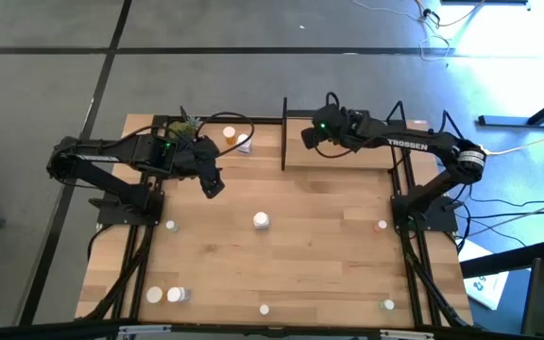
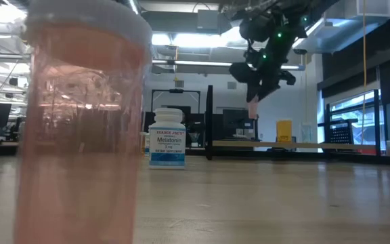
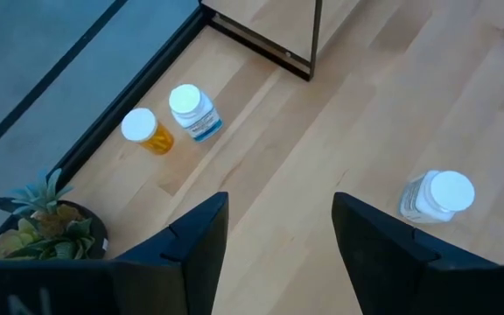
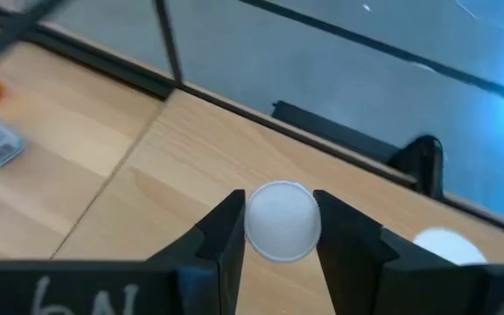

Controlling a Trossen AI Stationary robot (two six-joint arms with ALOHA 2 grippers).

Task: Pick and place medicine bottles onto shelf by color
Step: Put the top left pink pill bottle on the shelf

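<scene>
Right end effector [image 4: 280, 229] is pinching a pinkish white-capped pill bottle [image 4: 282, 220] above the light wooden shelf [image 4: 191, 175]; left end effector [image 3: 280, 241] is hovering spread over the counter [image 3: 322, 131].

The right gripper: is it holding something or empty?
Holding. The right gripper is shut on a white-capped bottle, raised above the shelf; the low view shows it hanging pinkish below the gripper.

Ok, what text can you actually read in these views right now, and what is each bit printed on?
"TRADER JOE'S" and "Melatonin": label of the white-capped white plastic bottle standing on the wooden tabletop, low view.
"TROSSEN": white lettering on the right arm's dark forearm, high view.
Smaller lines on that bottle's label: too small to read.
White letters on the wrist mounts at the bottom of both wrist views: cut off, unreadable.
</scene>
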